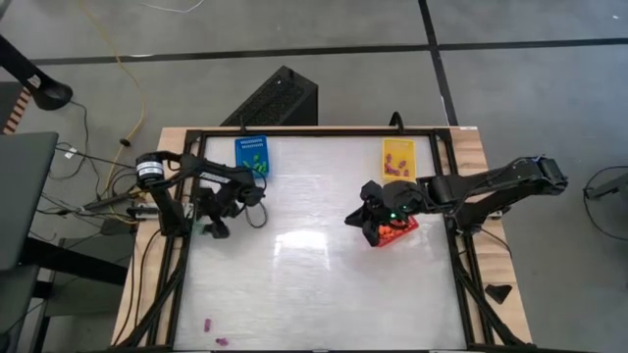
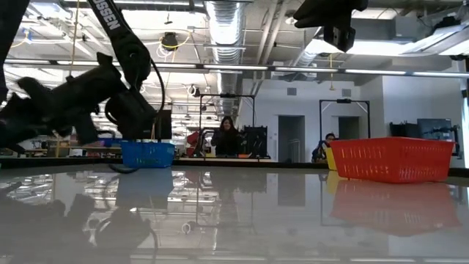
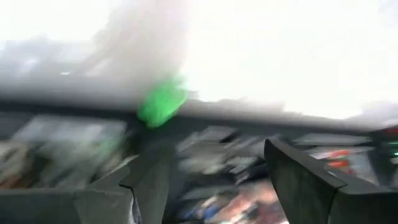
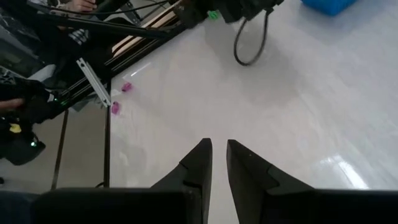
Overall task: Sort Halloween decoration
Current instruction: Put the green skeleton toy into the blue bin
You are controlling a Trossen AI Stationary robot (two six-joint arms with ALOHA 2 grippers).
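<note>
My left gripper (image 1: pixel 211 227) is at the table's left edge, its fingers wide apart in the left wrist view (image 3: pixel 217 180). A small green piece (image 3: pixel 161 102) sits just past the tip of one finger; it also shows in the high view (image 1: pixel 208 231). My right gripper (image 1: pixel 365 222) hovers beside the red basket (image 1: pixel 400 231), which holds orange pieces. Its fingers (image 4: pixel 217 155) are part open with nothing between them. Two purple pieces (image 1: pixel 208 323) lie at the near left of the table and show in the right wrist view (image 4: pixel 126 88). The green piece (image 3: pixel 161 102) lies on the table just past the tip of one finger (image 3: pixel 149 177), not between the two fingers. The view is blurred, but the finger does not touch it.
A blue basket (image 1: pixel 253 155) with green pieces stands at the far left, a yellow basket (image 1: pixel 399 157) with purple pieces at the far right. A black frame (image 1: pixel 294 132) runs around the table. The middle of the table is bare white. People sit in the room behind (image 2: pixel 226 136).
</note>
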